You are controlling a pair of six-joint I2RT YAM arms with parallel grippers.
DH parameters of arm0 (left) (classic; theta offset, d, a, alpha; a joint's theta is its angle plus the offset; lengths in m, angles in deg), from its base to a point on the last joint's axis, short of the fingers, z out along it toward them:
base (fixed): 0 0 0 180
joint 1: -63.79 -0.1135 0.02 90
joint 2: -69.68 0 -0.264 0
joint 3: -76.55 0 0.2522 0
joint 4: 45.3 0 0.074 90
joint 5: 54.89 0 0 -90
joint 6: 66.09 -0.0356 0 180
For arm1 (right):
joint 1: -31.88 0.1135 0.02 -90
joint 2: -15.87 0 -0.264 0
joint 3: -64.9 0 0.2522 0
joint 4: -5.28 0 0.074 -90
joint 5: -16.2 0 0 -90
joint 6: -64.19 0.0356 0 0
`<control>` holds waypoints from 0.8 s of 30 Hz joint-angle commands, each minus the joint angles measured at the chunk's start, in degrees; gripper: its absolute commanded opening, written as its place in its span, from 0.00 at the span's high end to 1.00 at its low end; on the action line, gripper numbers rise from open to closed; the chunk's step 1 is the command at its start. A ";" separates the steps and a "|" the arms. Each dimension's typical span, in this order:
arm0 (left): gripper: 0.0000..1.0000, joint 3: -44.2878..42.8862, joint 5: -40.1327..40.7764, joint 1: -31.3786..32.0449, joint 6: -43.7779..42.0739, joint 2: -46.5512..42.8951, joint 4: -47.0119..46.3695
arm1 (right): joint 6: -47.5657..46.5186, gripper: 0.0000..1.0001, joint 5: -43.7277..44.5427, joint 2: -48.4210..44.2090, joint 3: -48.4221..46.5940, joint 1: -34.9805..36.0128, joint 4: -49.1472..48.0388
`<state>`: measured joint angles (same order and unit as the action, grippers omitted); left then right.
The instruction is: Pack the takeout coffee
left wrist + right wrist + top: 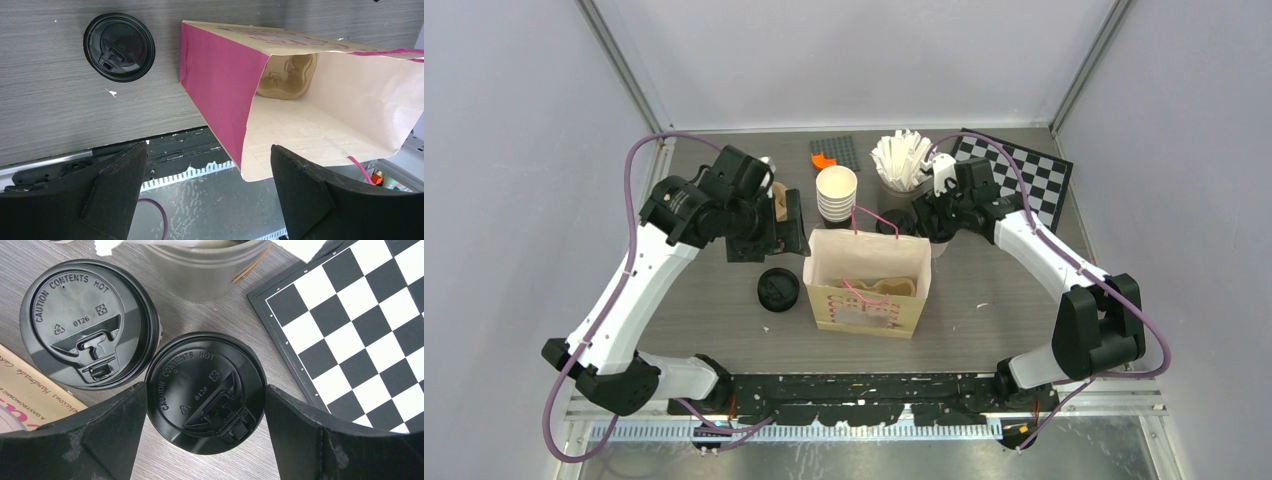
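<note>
1. Nothing is packed yet. The bag (pixel 864 312) stands open mid-surface, holding only a cardboard carrier (pixel 287 75).
2. The lidded cup (pixel 205 392) and the second lidded cup (pixel 90 322) stand touching beyond the bag's far right corner.
3. The right claw (pixel 206 390) straddles the lidded cup, jaws apart and not gripping.
4. The left claw (pixel 208 150) hangs apart and empty left of the bag.
5. The grey tub (pixel 210 270) and the chessboard (pixel 360 320) crowd the grasp.

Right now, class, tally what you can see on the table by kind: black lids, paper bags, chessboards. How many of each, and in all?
Black lids: 3
Paper bag: 1
Chessboard: 1
Total: 5
</note>
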<state>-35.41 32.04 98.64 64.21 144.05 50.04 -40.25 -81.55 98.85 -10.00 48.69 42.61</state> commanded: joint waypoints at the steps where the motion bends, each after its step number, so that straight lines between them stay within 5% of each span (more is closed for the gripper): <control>1: 0.05 0.19 -0.18 -0.13 0.22 -1.41 -1.78 | -0.25 0.14 1.69 0.64 0.29 0.16 -1.25; 10: 0.05 0.27 -0.42 -0.17 0.61 -1.21 -2.09 | 1.33 0.29 1.68 -0.59 -0.44 0.18 0.41; 24: 0.05 0.93 -0.43 -0.15 0.46 -1.39 -3.51 | 5.60 0.30 4.67 -5.66 0.19 0.14 5.99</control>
<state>-34.33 32.04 98.64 64.40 144.00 48.73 -36.92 -79.19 97.16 -10.00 48.69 45.85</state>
